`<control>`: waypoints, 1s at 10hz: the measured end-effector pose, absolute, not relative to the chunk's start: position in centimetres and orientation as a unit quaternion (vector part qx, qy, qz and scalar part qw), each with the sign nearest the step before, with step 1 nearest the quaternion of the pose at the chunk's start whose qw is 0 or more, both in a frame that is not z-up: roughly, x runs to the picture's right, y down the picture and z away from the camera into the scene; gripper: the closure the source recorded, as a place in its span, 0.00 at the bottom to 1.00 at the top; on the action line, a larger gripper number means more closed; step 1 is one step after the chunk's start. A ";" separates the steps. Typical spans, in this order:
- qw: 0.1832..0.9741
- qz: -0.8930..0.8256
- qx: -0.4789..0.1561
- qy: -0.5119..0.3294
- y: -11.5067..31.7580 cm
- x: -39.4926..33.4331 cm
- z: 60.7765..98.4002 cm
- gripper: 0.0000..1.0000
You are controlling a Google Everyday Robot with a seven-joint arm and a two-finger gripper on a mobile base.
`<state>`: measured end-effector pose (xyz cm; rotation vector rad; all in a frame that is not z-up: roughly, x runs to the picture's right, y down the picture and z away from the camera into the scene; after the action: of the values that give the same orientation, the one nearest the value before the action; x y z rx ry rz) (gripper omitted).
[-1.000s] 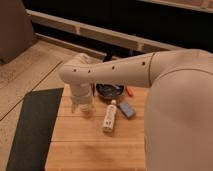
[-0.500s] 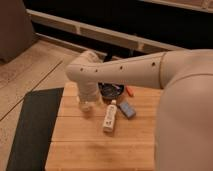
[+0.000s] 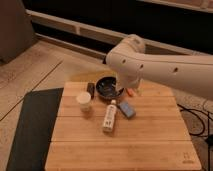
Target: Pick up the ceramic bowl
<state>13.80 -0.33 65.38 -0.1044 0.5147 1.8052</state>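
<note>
Right now your gripper claw (image 3: 123, 88) is hanging under the white wrist, jaws standing spread and holding nothing. The ceramic bowl (image 3: 106, 86) is sitting just left of the claw, its near rim right below it, at the far edge of the wooden table (image 3: 150, 145). You are probably needing a long drop onto that rim.

One bowl (image 3: 107, 86); one cup (image 3: 84, 101); one bottle (image 3: 109, 116); maybe two packets (image 3: 127, 109)
</note>
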 end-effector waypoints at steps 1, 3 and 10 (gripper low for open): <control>0.598 0.770 -0.045 0.216 -0.9 15.1 65.1 0.35; 0.621 0.753 -0.067 0.207 -1.9 16.5 65.4 0.35; 0.647 0.721 -0.121 0.215 -4.4 20.1 68.7 0.35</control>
<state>20.11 -4.40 68.66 -0.2753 0.4886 1.6398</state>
